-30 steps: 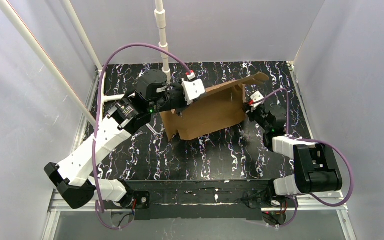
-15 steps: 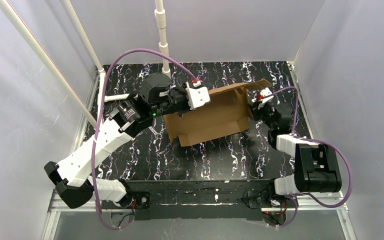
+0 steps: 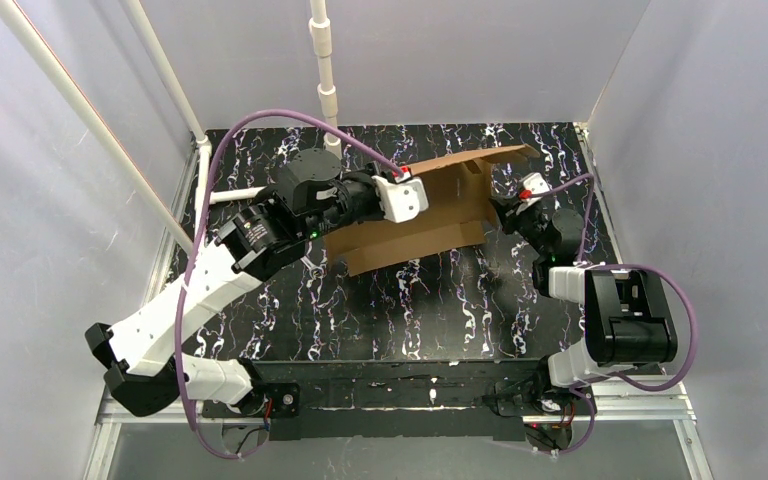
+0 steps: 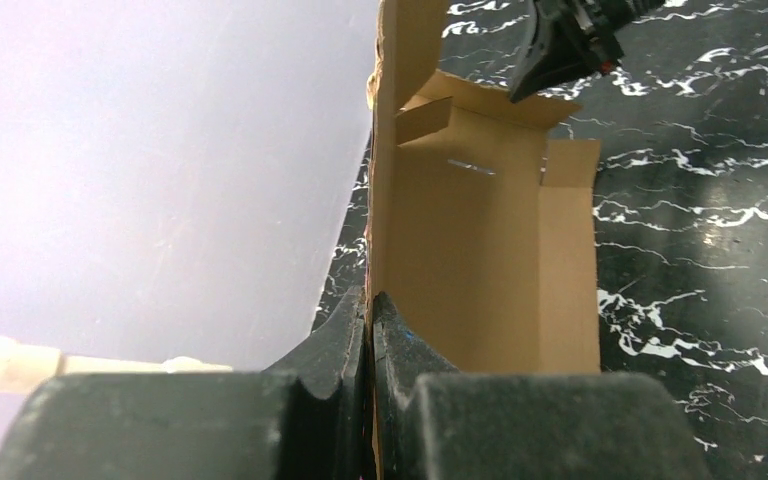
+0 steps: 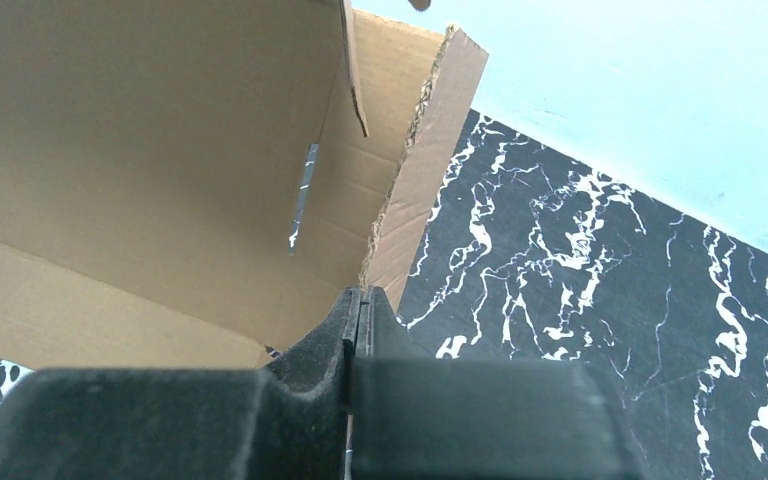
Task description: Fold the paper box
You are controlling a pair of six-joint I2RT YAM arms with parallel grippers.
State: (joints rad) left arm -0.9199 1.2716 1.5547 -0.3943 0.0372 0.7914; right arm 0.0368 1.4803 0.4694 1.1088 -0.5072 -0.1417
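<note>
Left gripper [image 4: 368, 305] is pinching the paper box [image 4: 470, 260], its jaws pressing together on the edge of an upright cardboard wall that is running straight out ahead of it. Just right of that wall, the box floor is lying open, with a low wall along its far side. Ahead, at the box's far end, the right gripper [image 4: 525, 75] is meeting a folded end flap.

From its own wrist view, the right gripper [image 5: 360, 292] is closing tight on the ragged corrugated edge of that flap. The brown inside of the box [image 5: 140, 150] is spreading to its left, and the marbled black bench [image 5: 580, 280] is lying to its right.

Only the overhead view is showing the arms in full. The left arm is stretching diagonally from its base, its gripper [image 3: 412, 196] at the box's [image 3: 430, 235] left end. The right arm is folding back on itself, its gripper [image 3: 501, 212] at the box's right end. The box is tilting between them over the bench [image 3: 410, 310].
</note>
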